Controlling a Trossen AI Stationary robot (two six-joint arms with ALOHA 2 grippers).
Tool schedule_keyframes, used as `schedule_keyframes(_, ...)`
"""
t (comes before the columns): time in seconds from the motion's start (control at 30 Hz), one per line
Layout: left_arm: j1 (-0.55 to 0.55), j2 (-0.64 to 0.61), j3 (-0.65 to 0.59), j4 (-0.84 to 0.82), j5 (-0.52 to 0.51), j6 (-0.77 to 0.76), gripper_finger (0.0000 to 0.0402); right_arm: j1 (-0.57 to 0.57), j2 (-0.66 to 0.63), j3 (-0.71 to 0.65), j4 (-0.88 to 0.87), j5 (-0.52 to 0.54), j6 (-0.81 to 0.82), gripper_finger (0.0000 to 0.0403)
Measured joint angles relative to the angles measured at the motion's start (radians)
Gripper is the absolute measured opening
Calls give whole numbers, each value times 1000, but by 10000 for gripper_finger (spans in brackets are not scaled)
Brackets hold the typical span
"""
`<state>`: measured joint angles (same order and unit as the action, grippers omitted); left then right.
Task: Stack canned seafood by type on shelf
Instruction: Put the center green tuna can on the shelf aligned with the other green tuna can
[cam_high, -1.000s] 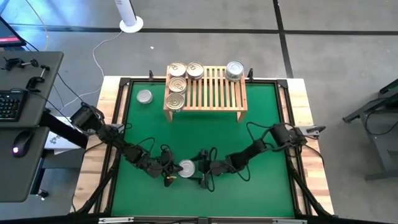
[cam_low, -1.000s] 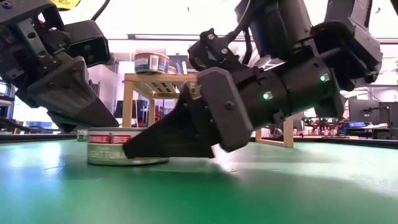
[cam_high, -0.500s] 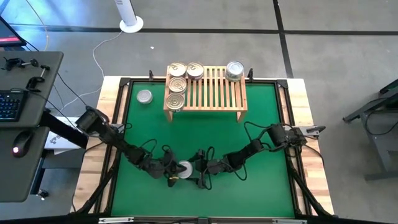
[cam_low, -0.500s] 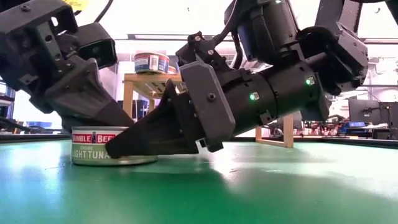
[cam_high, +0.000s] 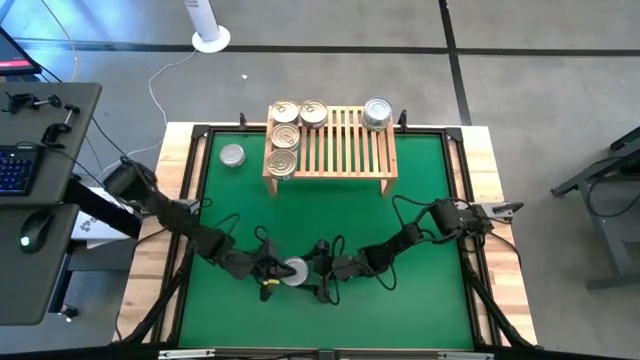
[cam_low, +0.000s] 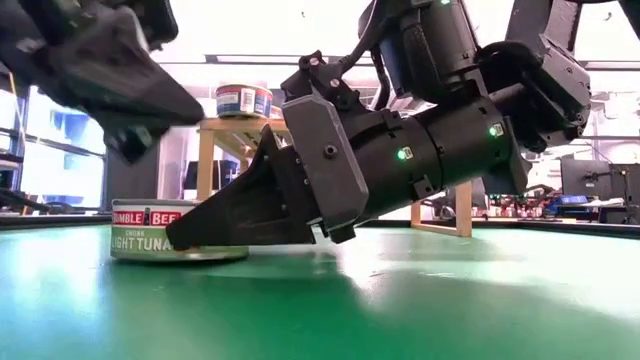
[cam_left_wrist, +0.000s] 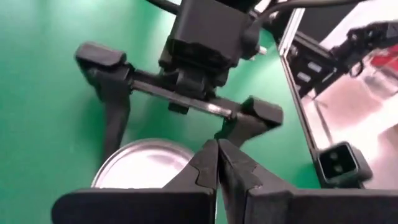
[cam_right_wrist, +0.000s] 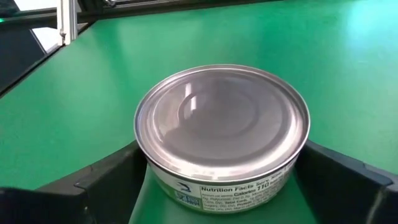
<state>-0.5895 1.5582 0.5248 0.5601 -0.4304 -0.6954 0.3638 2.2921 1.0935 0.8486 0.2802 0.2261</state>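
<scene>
1. My left claw (cam_high: 268, 283): fingers (cam_left_wrist: 214, 163) pressed together, clenched on nothing, raised off the green mat (cam_high: 420, 200) just left of the silver-topped tin (cam_high: 294, 271).
2. Silver-topped tin, label reading "light tuna": flat on the mat near the front edge, between my two claws.
3. My right claw (cam_high: 312, 280): spread wide and low on the mat, one finger (cam_right_wrist: 106, 177) on each side of that tin. Whether the fingers touch its wall I cannot tell; the tin rests on the mat.
4. Loose silver tin (cam_high: 232, 155): on the mat, just left of the shelf (cam_high: 345, 150).
5. Shelf, far side: four gold-topped tins (cam_high: 283, 136) clustered at left, one silver-topped tin (cam_high: 377, 112) at the right rear.
</scene>
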Motion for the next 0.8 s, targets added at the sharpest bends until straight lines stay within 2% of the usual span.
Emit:
schedule_keyframes(0.1, -26, -89, 1, -135, -32, -10, 0, 5, -1, 0, -13, 3, -10, 381)
schedule_keyframes(0.2, -58, -140, 1, -318, -121, -73, 0, 14, -14, -1, -38, 15, -19, 380)
schedule_keyframes(0.3, -84, -150, 1, -438, -216, -164, 0, 32, -38, -21, -49, 62, -26, 380)
schedule_keyframes(0.4, -101, -127, 1, -497, -260, -235, 0, 53, -79, -55, -52, 100, -40, 380)
schedule_keyframes(0.67, -111, -22, 1, -421, -280, -272, 0, 108, -240, -145, -85, 211, -42, 379)
schedule_keyframes(0.8, -102, 61, 1, -274, -222, -237, 0, 107, -261, -147, -188, 185, 5, 379)
